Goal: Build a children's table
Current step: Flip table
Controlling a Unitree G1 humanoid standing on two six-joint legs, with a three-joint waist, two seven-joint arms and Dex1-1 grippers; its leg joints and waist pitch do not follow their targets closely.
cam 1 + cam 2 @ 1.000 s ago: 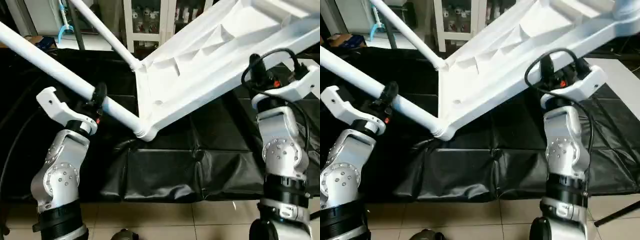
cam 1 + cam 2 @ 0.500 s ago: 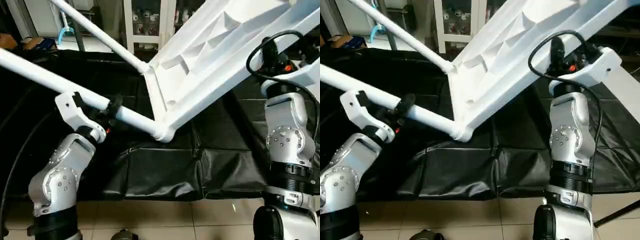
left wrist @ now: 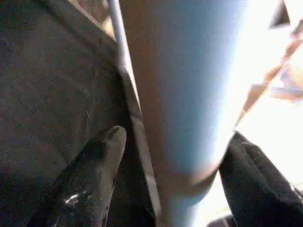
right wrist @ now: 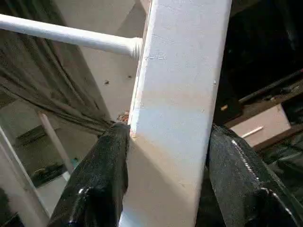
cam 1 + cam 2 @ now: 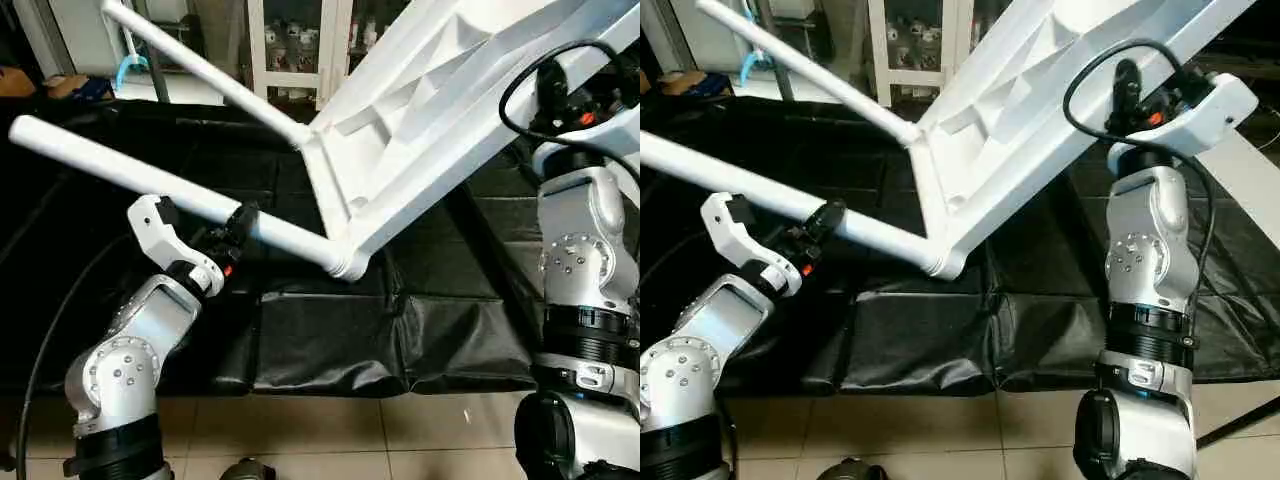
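A crumpled black sheet (image 5: 330, 340) lies spread over the work table.

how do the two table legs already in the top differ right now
The near leg sits between the left gripper fingers; the far leg is free. The near leg runs low over the black mat; the far leg angles higher toward the cabinet. Both are white tubes socketed into the tabletop.

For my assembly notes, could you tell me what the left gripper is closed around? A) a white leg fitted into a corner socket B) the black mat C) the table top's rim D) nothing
A: the left gripper clasps the white leg, which runs into the table top's corner socket.
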